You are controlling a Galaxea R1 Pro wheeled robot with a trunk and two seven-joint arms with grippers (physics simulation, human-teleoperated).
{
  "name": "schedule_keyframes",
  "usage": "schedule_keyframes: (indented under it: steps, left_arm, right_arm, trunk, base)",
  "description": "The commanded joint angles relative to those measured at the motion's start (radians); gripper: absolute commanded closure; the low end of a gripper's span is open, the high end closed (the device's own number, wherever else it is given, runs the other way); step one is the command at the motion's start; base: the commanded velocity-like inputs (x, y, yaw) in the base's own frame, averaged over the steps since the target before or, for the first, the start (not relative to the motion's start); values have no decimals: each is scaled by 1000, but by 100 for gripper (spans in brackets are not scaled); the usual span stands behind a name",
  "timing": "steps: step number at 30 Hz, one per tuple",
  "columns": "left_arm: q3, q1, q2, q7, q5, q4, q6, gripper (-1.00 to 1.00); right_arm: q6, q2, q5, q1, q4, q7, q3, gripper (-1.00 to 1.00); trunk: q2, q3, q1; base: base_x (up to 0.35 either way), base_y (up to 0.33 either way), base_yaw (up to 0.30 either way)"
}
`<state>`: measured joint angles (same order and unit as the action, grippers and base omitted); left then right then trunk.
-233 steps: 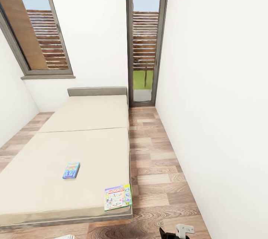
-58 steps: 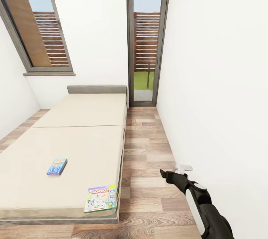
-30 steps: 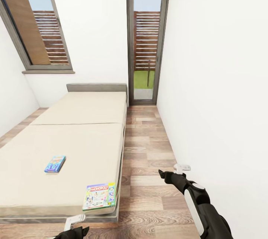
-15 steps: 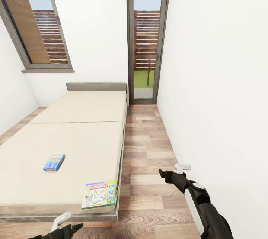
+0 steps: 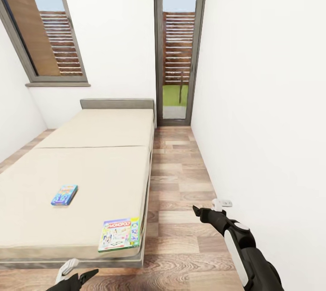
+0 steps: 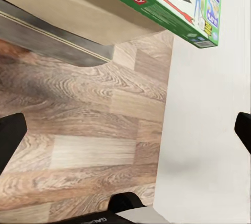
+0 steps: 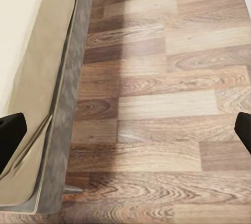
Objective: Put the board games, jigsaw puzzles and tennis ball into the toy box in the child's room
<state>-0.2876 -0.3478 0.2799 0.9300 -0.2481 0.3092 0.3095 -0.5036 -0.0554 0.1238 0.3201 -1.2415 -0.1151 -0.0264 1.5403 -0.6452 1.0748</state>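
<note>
Beige bed (image 5: 90, 164) carries two board games.
Green-edged board game (image 5: 119, 234) overhangs near right corner; blue board game (image 5: 64, 194) lies left. Left gripper (image 5: 74, 274) and right gripper (image 5: 209, 207) both spread, empty.

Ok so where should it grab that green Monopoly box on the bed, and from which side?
Probably by the corner of the Monopoly box that sits at the mattress corner, coming in from the foot of the bed. The box lies flat, so its thin edge there is the easiest part for open fingers to straddle. The left gripper is nearest and open.
</note>
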Motion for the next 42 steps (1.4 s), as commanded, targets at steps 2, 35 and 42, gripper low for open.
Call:
schedule_keyframes:
  steps: [2, 35, 42]
  left_arm:
    - [-5, 0, 12, 48, -6, -2, 10, -100]
    - [-60, -50, 80, 258, -81, 154, 287, -100]
    - [-91, -52, 83, 296, -83, 154, 309, -100]
  right_arm:
    - [-5, -1, 6, 1, -1, -3, -3, -100]
    - [-14, -15, 8, -11, -176, -5, 1, -100]
    - [-15, -18, 37, -11, -168, -9, -3, -100]
  trunk:
    - [15, -7, 8]
    - [246, -111, 134]
    - [295, -133, 161]
  base:
    - [0, 0, 0]
    - [0, 0, 0]
    - [0, 0, 0]
